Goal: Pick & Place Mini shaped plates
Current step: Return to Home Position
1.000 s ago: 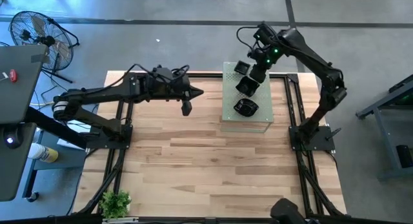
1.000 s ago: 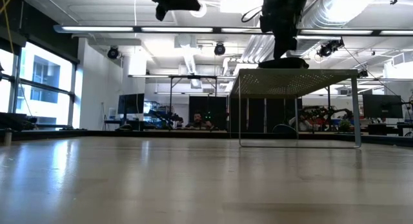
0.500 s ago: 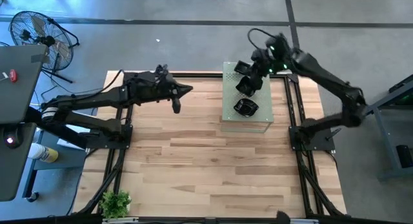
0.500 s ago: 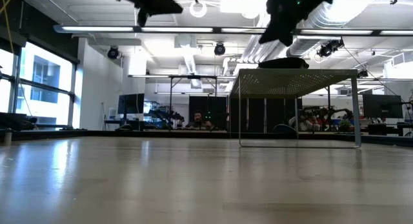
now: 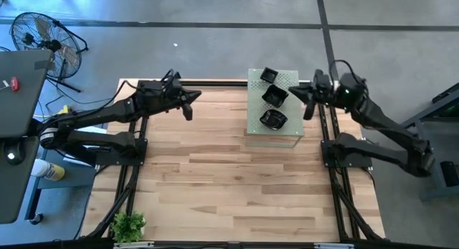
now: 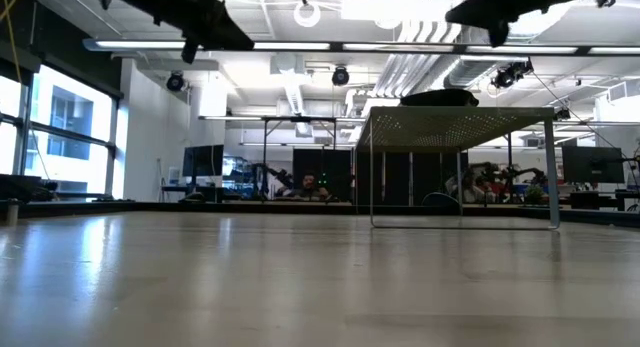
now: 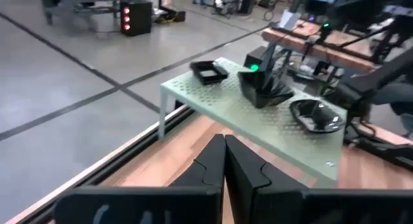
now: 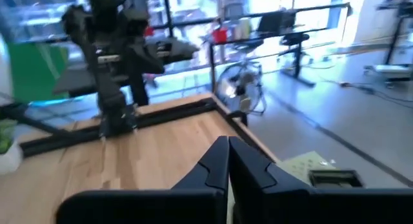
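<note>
Resting on shelf — plates, right claw nearby, closed.

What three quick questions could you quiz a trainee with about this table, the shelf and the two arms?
1. How many groups of black plates sit on the green shelf?
2. True or false: the right gripper holds a plate.
3. The left gripper is: A shut and empty; B shut on a plate; C open above the shelf.
Key: 1 three; 2 false, it is shut and empty; 3 A.
</note>
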